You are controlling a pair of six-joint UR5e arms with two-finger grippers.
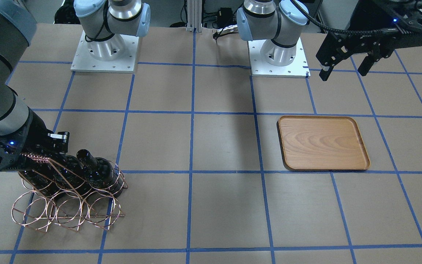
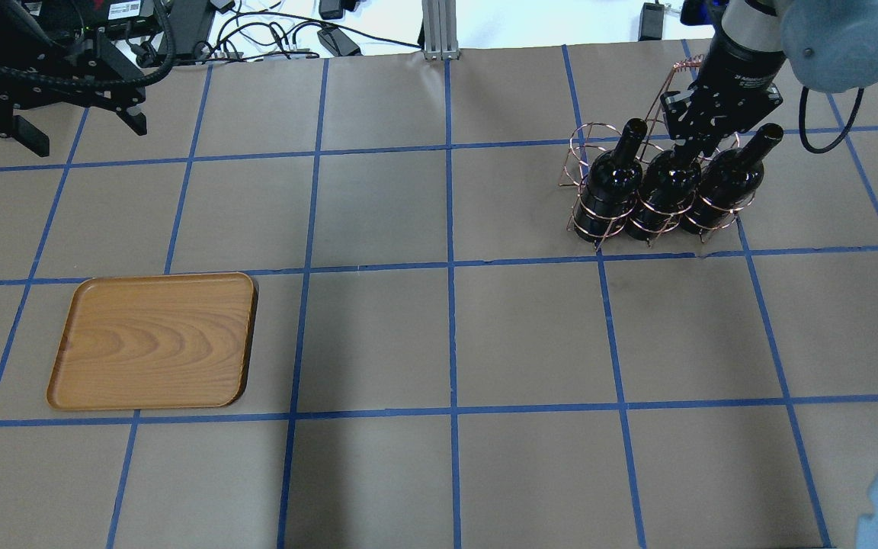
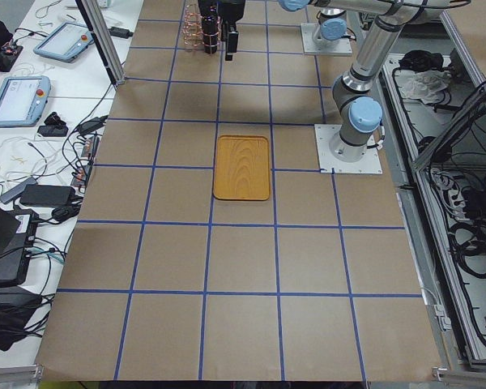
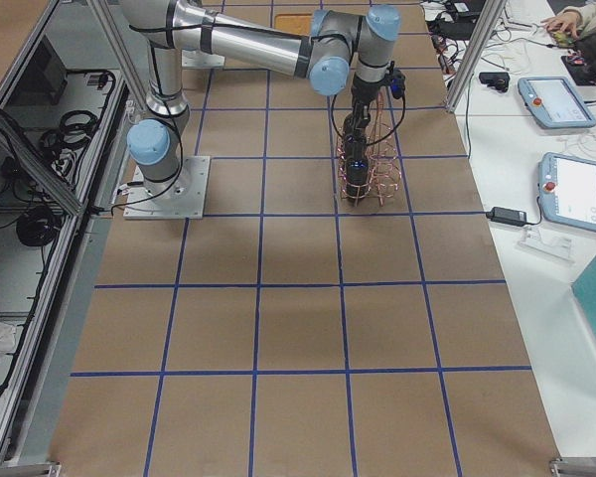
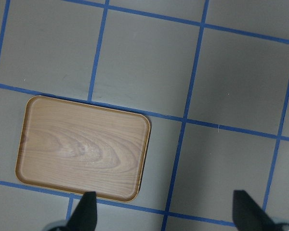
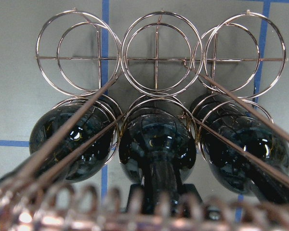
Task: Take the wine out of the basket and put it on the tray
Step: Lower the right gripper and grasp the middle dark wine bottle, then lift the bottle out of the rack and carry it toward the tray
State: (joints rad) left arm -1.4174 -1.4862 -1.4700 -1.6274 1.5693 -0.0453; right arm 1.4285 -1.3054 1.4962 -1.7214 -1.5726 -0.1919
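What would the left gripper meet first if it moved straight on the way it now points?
Most likely the bare table, close beside the wooden tray, not the tray itself. The left gripper points down, jaws open, with nothing in between; exact depth is unclear.

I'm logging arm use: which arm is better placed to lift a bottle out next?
Right. The right gripper is down at the middle bottle neck in the basket; the left gripper hangs open far off, near the tray.

3 wine bottles, 1 basket, 1 tray.
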